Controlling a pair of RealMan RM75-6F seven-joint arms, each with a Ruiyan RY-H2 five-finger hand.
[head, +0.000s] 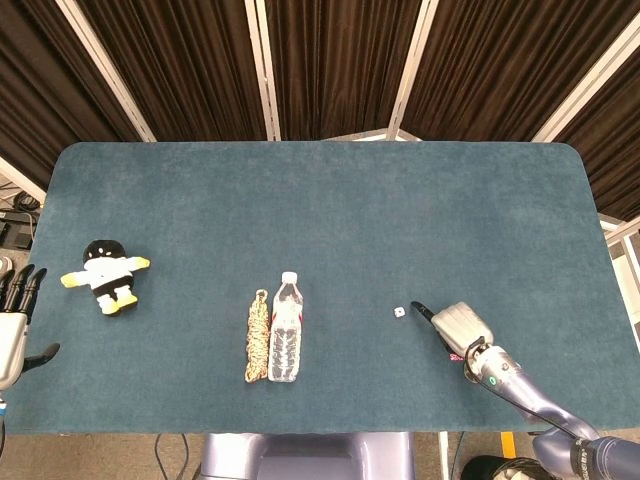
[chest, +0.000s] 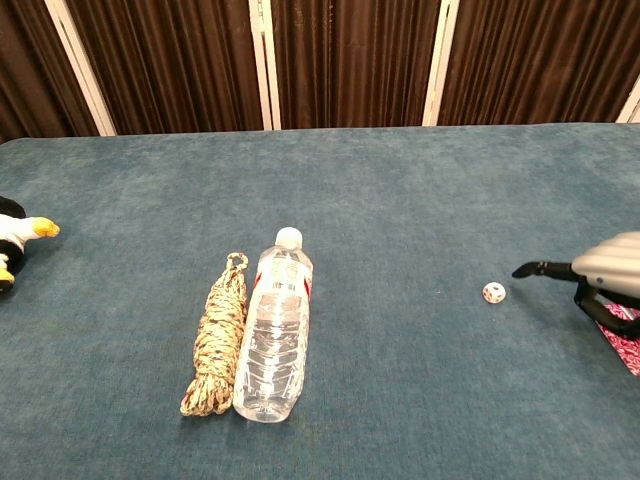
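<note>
Overhead, teal-carpeted table (head: 320, 200); dark curtains (head: 330, 65)

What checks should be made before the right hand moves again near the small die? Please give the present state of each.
1. Die lies free on the table: ok.
2. Right hand apart from the die, a gap shows: ok.
3. Right hand holds nothing: cannot tell, pink thing under it.
4. Bottle and rope lie far from the die: ok.
5. Left hand open at the table edge, away from the plush toy: ok.
</note>
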